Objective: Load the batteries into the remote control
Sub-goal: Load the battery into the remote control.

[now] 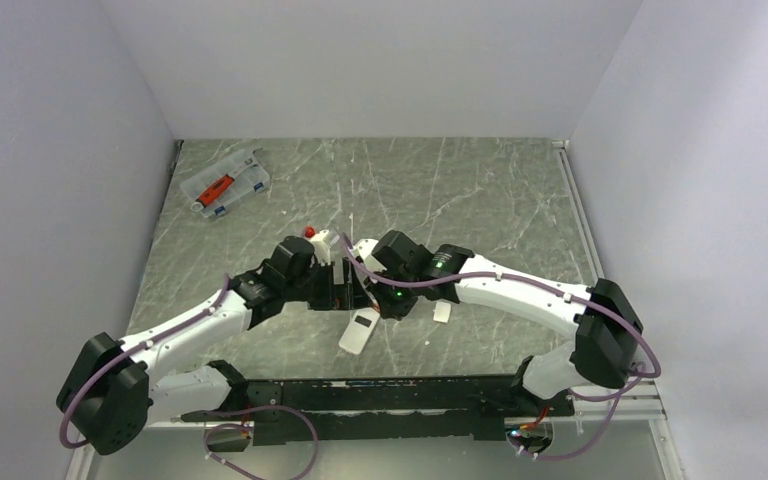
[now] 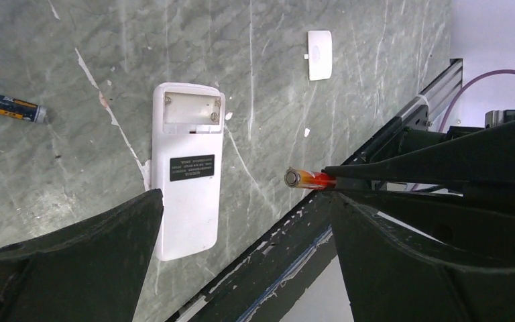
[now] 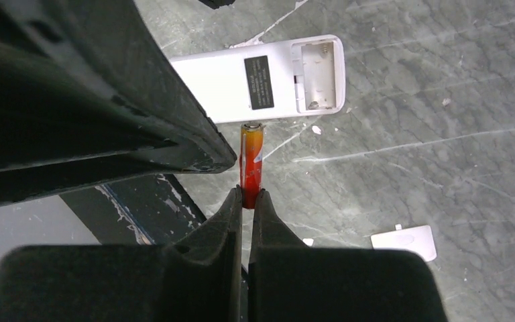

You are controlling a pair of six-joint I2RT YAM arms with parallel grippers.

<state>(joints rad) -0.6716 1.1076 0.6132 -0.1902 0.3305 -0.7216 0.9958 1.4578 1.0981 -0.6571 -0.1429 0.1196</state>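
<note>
The white remote control (image 2: 188, 201) lies back up on the table with its battery bay open and empty at one end; it also shows in the right wrist view (image 3: 241, 84) and the top view (image 1: 358, 332). My right gripper (image 3: 247, 196) is shut on a reddish-orange battery (image 3: 251, 157), held in the air just short of the remote's long edge. The same battery (image 2: 305, 179) shows in the left wrist view beside my left gripper's finger. My left gripper (image 2: 245, 198) is open and empty above the remote. A second battery (image 2: 10, 107) lies on the table.
The small loose white square piece (image 3: 404, 241) lies on the table to the right of the remote (image 1: 442, 312). A clear plastic case (image 1: 225, 183) with a red tool sits at the back left. The black base rail (image 1: 380, 395) runs along the near edge.
</note>
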